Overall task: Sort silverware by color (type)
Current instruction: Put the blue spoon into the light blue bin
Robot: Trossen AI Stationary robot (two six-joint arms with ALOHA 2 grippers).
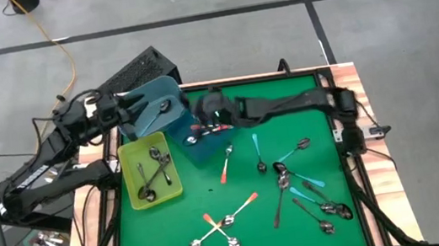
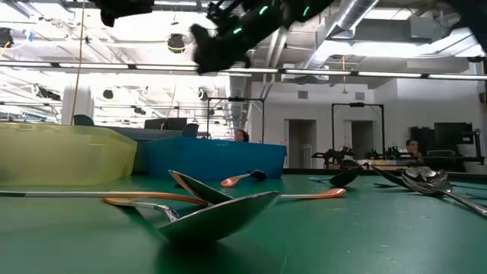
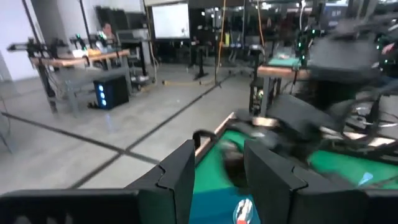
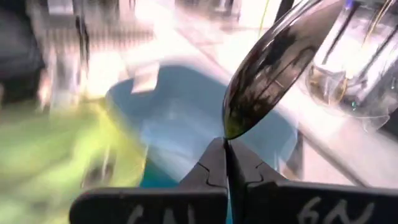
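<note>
My right gripper (image 4: 227, 148) reaches from the table's right to above the blue bin (image 1: 196, 150) and is shut on a spoon with a shiny dark-mirrored bowl (image 4: 267, 68). The spoon's handle shows in the high view. My left gripper (image 3: 217, 171) hovers level over the far left part of the blue bin, open, with nothing between its fingers. A yellow bin (image 1: 132, 156) beside the blue one holds several silver spoons (image 1: 157, 167). Orange-handled (image 1: 225, 166), teal-handled (image 1: 257, 148) and plain metal spoons (image 1: 323, 211) lie loose on the green mat. My right gripper pinches the spoon at the narrow end of its bowl (image 4: 231, 127), only at the free ends of its two fingers. The bowl sticks out beyond the fingertips and slants upward. The spoon is lifted clear, over the blue bin (image 4: 180, 112).
The green mat (image 1: 211, 188) fills a wooden-framed table. Loose spoons cluster at its near middle (image 1: 220, 223) and its right (image 1: 295, 181). In the low view one spoon (image 2: 221, 213) lies close in front, the yellow bin (image 2: 68, 156) and blue bin (image 2: 213, 156) behind it.
</note>
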